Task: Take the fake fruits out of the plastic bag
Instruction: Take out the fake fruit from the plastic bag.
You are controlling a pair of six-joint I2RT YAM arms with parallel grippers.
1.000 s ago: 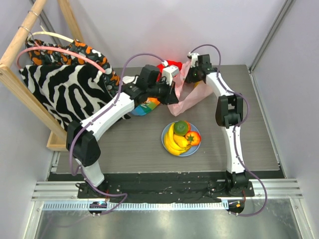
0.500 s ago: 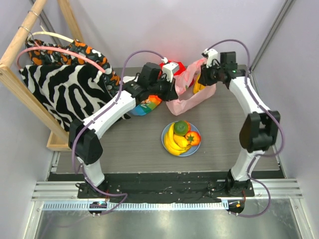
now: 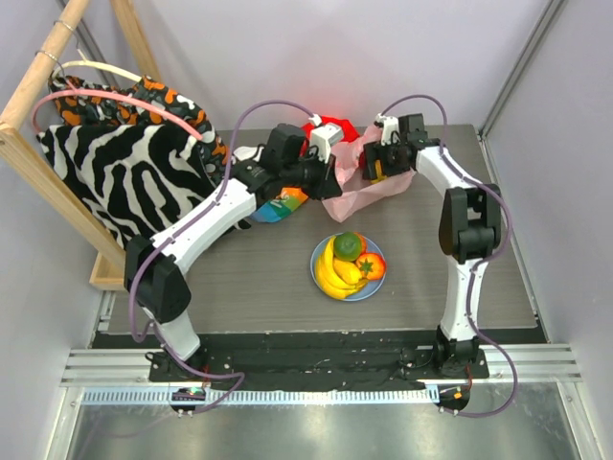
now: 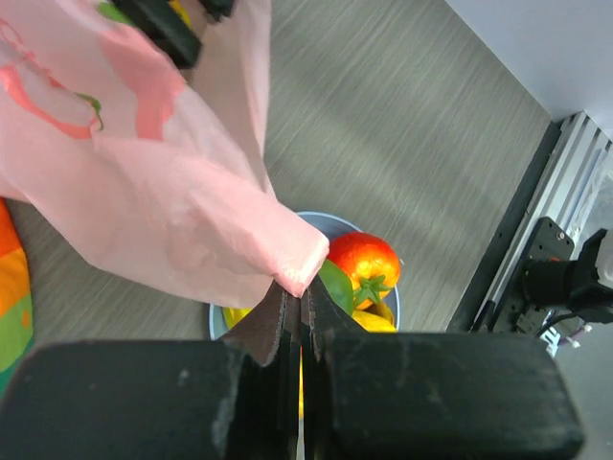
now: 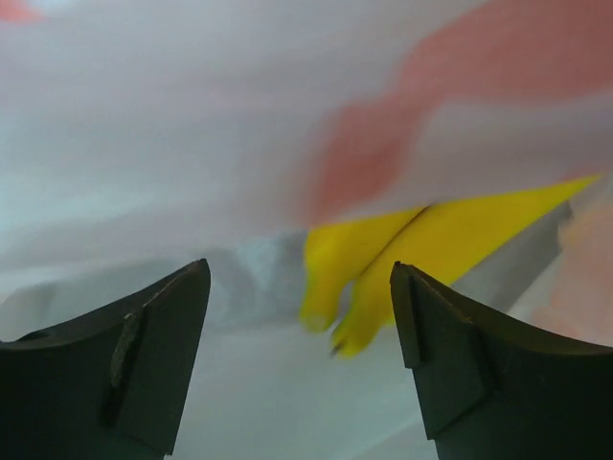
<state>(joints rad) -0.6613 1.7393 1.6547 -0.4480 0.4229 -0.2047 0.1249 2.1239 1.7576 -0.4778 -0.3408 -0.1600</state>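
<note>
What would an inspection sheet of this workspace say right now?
Surface: grey wood-grain table.
Job's things: pink bag at the far side, a yellow fruit in it; bananas, green fruit and orange-red fruit on the blue plate.
Clutter: rainbow cloth beside the bag, red cloth behind it.
Grippers: left gripper shut on the bag's edge; right gripper open, facing the yellow fruit.
Cables: purple cables loop along both arms.
Surroundings: zebra-print cloth on a wooden rack at left; plain walls.
</note>
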